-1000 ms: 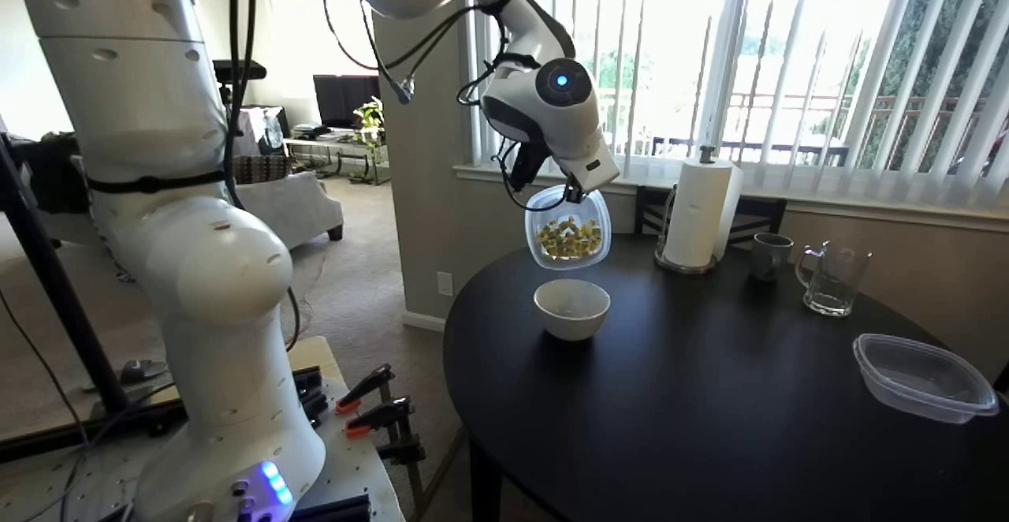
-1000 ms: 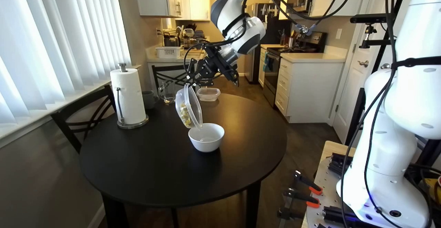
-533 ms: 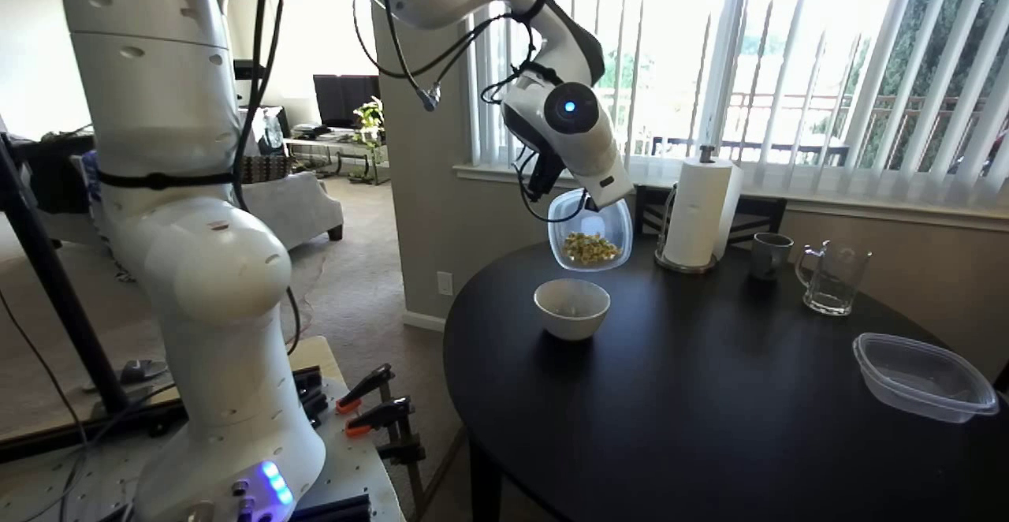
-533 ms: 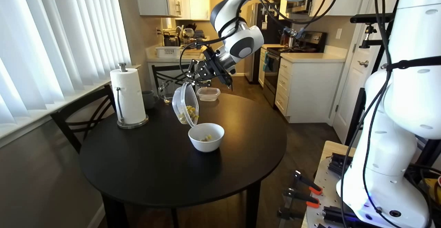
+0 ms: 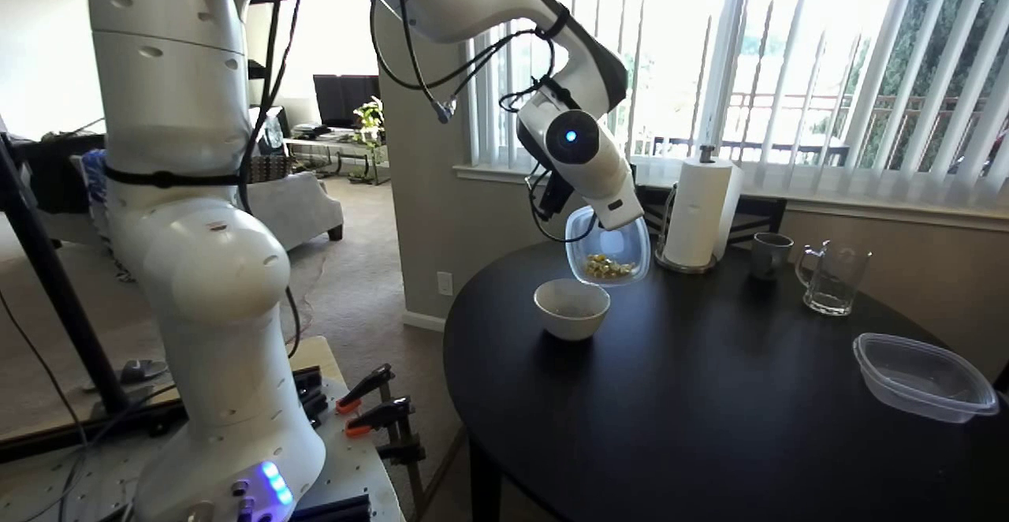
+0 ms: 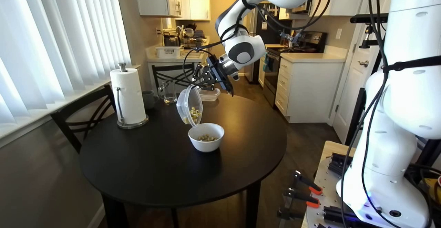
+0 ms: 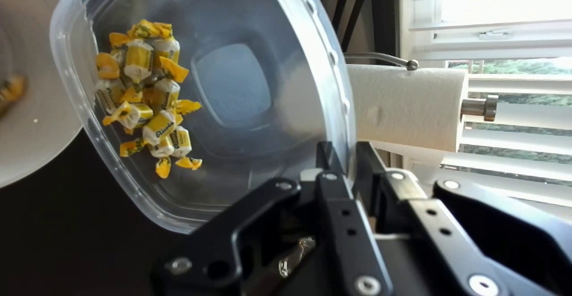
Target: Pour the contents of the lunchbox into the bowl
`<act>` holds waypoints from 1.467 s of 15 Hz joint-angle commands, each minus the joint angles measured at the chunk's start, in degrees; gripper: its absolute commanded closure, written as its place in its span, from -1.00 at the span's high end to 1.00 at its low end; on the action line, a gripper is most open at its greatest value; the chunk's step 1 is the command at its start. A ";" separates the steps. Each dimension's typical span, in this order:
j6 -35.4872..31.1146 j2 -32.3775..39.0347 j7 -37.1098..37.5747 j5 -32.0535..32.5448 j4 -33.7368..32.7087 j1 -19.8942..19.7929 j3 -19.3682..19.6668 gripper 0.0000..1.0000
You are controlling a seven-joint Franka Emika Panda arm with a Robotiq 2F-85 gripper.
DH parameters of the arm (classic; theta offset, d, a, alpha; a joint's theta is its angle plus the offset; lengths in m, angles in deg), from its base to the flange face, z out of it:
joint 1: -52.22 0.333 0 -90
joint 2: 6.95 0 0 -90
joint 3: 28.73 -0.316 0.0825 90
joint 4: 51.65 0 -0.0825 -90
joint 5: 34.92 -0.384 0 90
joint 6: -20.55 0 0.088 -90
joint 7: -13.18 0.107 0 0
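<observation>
One gripper (image 7: 349,155) pinches the lunchbox (image 7: 232,86) by its rim, mouth tipped toward the bowl (image 6: 206,147), presumably so the candies (image 7: 142,112) (some already there) slide in.

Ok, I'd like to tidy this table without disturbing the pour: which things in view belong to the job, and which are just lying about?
Belong to the job:
lunchbox, tilted
bowl
wrapped candies, some in each
claw, shut on the lunchbox's rim

Just lying about:
paper towel roll
gray mug
glass mug
larger clear container
</observation>
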 commanded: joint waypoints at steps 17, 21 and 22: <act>6.64 -4.74 -13.99 -8.23 7.04 -0.21 2.14 -0.93; 9.30 -8.26 -19.28 -8.35 11.33 -7.46 -4.40 -0.93; 10.19 -8.86 -19.86 -8.14 12.17 -9.07 -5.78 -0.93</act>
